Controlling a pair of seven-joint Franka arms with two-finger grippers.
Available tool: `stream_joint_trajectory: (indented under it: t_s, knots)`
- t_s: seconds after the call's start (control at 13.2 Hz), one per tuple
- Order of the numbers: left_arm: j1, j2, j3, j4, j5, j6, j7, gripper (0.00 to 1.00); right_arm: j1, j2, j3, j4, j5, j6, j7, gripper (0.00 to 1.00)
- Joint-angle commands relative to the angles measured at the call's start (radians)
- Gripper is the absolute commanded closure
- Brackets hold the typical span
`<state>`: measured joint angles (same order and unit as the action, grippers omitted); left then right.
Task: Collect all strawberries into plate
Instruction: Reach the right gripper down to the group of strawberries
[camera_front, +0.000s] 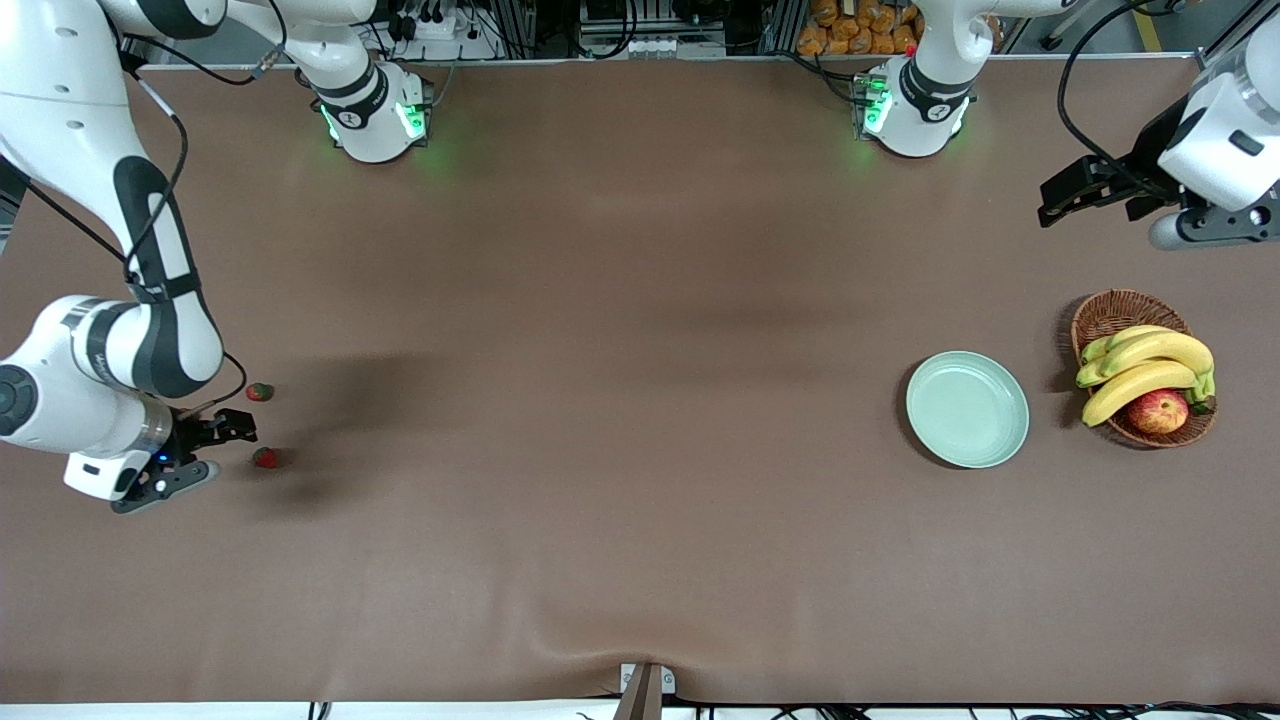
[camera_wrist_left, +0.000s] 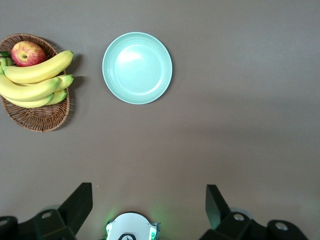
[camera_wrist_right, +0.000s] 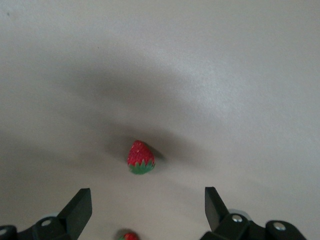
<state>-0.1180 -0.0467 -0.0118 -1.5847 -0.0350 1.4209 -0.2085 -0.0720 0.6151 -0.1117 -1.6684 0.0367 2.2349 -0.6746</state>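
The right gripper (camera_front: 222, 445) hangs low over the table's right-arm end, fingers spread wide and empty, with two strawberries just beside it, one (camera_front: 260, 392) farther from the front camera than the other (camera_front: 266, 458); the left gripper (camera_front: 1075, 190) waits high, fingers wide, above the table to one side of the bare plate (camera_front: 967, 408) beside the basket (camera_front: 1143, 366).

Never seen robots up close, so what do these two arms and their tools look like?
Both arms are glossy white with dark grey joint bands, black cables looped alongside, and green lights glowing at the bases. The left tool and right tool are black, each with two fingers.
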Motion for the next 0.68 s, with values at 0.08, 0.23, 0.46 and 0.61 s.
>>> stream_joint_trajectory:
  t_s: [0.08,0.23,0.46,0.61]
  knots:
    - [-0.005,0.018,0.001,0.017,-0.022,0.007,0.004,0.0,-0.006,0.06,0.006,0.013,-0.011,0.061,-0.091,0.0]
    - [-0.003,0.016,0.001,0.018,-0.022,0.009,0.009,0.0,0.0,0.077,0.006,0.013,-0.011,0.072,-0.115,0.0]
    - [0.0,0.01,0.001,0.017,-0.022,0.007,0.011,0.0,0.005,0.094,0.006,0.01,-0.011,0.08,-0.125,0.0]
    - [0.001,0.01,0.001,0.017,-0.022,0.009,0.011,0.0,0.008,0.101,0.007,0.01,-0.011,0.08,-0.125,0.0]
